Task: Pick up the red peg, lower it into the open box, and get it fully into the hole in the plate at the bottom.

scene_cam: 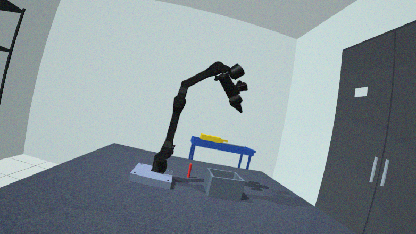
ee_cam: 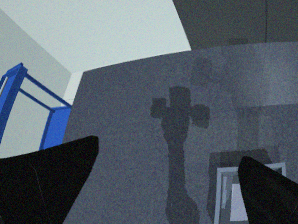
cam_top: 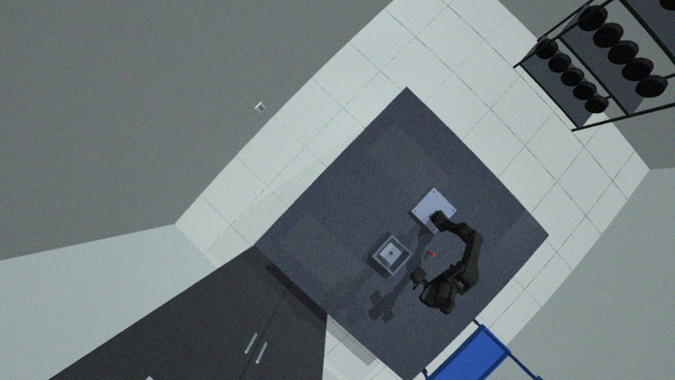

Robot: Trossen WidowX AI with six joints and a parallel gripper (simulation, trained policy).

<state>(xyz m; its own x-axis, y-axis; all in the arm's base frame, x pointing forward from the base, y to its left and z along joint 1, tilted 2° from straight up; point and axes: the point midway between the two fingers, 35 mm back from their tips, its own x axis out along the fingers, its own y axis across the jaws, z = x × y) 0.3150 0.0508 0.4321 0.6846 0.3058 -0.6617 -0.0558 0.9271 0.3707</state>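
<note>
1. Around you is a pale-walled room, with a dark cabinet point(cam_top: 203, 326) point(scene_cam: 363, 122) and a blue table point(cam_top: 471, 354) point(scene_cam: 222, 145) point(ee_cam: 10, 100) beyond the dark bench point(cam_top: 349, 188) point(scene_cam: 101, 200) point(ee_cam: 120, 110).
2. Take the open box point(cam_top: 379, 262) point(scene_cam: 224, 187) point(ee_cam: 218, 195) as your landmark: it sits on the bench, and the plate point(cam_top: 384, 252) point(ee_cam: 239, 202) lies at its bottom, its hole visible from the top.
3. Your red peg point(cam_top: 431, 253) point(scene_cam: 189, 170) stands upright on the bench, outside the box and near it, on the side of the arm's base point(cam_top: 433, 196) point(scene_cam: 136, 176).
4. Your end effector point(cam_top: 413, 283) point(scene_cam: 241, 111) point(ee_cam: 171, 156) is raised above the box's height, off to one side, fingers spread wide, gripping nothing.
</note>
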